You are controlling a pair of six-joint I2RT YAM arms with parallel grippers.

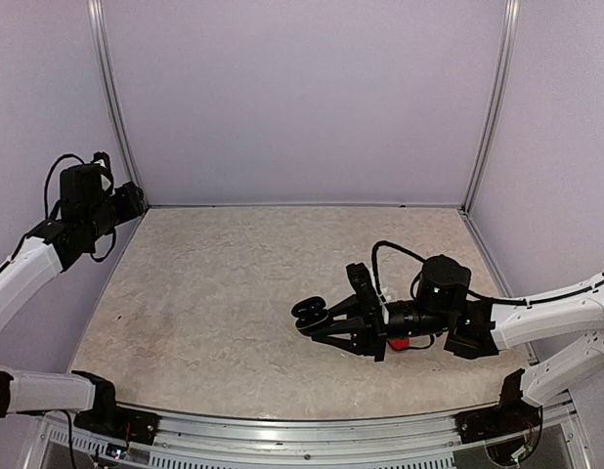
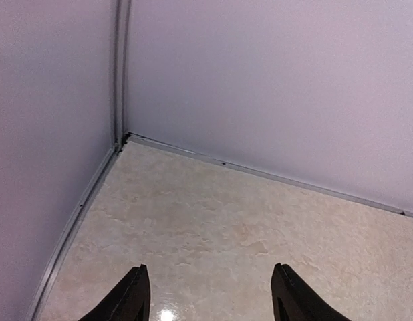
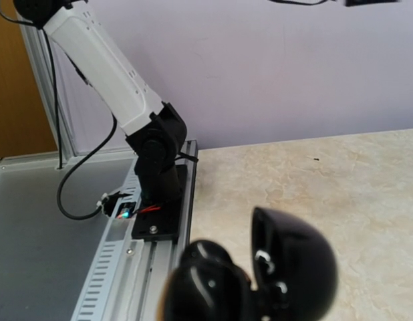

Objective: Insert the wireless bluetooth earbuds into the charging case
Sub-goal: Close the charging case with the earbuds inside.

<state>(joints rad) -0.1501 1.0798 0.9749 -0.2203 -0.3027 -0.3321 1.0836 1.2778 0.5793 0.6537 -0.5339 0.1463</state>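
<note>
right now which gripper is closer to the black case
Right. The right gripper is closed on the black case; the left gripper hangs open far off by the left wall.

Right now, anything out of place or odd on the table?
A small red part shows on the underside of the right arm's wrist, mostly hidden; what it is cannot be told. The right gripper holds the glossy black rounded charging case, lid open. Nothing spilled.
</note>
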